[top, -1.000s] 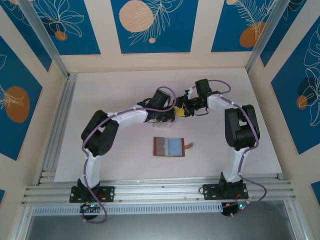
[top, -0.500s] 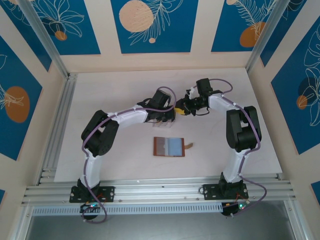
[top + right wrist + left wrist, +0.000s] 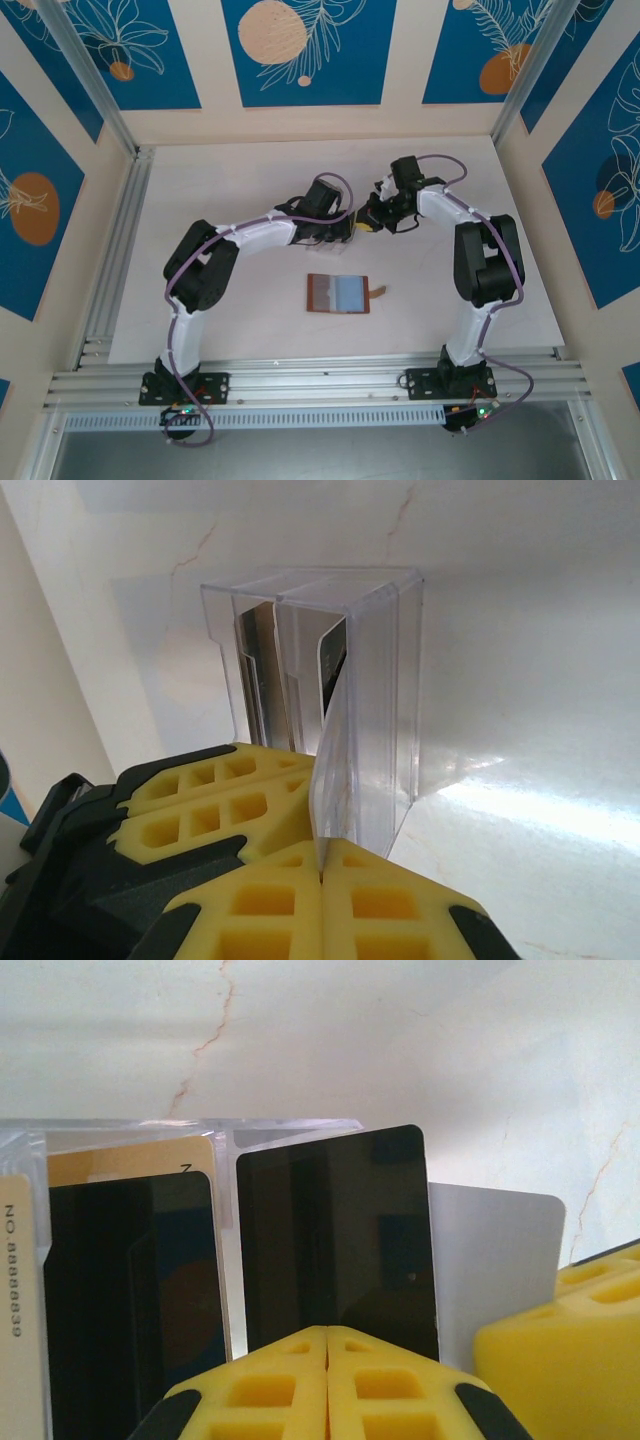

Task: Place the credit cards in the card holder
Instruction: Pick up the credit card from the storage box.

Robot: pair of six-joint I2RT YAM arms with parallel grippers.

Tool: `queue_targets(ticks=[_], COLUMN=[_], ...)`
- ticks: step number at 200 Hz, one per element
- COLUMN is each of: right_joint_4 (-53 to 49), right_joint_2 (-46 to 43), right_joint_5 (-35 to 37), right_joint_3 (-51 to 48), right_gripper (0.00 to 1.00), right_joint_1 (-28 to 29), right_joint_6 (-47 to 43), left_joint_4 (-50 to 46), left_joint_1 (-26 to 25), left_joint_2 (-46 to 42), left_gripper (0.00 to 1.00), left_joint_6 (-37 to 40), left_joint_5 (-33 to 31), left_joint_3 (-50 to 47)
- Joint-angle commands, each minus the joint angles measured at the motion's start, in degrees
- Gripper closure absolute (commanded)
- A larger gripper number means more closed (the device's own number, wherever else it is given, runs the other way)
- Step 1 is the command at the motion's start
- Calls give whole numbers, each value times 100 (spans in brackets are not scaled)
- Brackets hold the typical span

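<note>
Pinching the black card (image 3: 335, 1240) by its bottom edge only, the left hand (image 3: 328, 1345) has its fingers closed flat together on it. The grip is shallow, so I judge the card could slip or twist once it is free of the clear box (image 3: 395, 680).

The right hand (image 3: 322, 865) is closed too, on a pale card (image 3: 495, 1260) that reads as a thin, see-through sheet in the right wrist view. It could be part of the box, hard to tell.

Both hands are just beside each other at the box, and one yellow finger shows close to the pale card in the left wrist view. Likely risks:
- The hands bump each other.
- The box gets dragged or tipped when a card comes out.
- A neighbouring card rides out along with the one being pulled.

The card holder (image 3: 338, 294) lies open and flat on the tabletop (image 3: 230, 320), nearer the arm bases and apart from the box. That leaves a carry across open tabletop, and a dropped card would lie flat and be hard to pick up.

Counts:
- Black cards: two, the held one and a second black card (image 3: 130, 1300) standing left of it.
- Tan: one tan card (image 3: 130, 1160) behind that, plus a tan strip (image 3: 15, 1290) with printed digits at the left edge. It may be another card, can't confirm.
- Pale cards: one.
- Card holders: one.
- Clear boxes: one.
- Hands: two.
</note>
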Motion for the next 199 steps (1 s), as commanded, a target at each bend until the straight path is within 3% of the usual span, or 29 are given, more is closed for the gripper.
queue_targets(ticks=[1,199], right_joint_4=[-559,-1547], right_joint_2=[-296,-349], right_joint_5=[-320,542], right_joint_3=[305,1239], right_gripper=[100,100], right_joint_1=[174,164], right_joint_6=[-207,-723], left_joint_4=[-447,-427], left_joint_1=[-47,444], left_joint_2=[544,-607], left_gripper=[93,88], left_joint_6=[-56,59], left_joint_5=[-258,631], left_joint_3=[-264,-250])
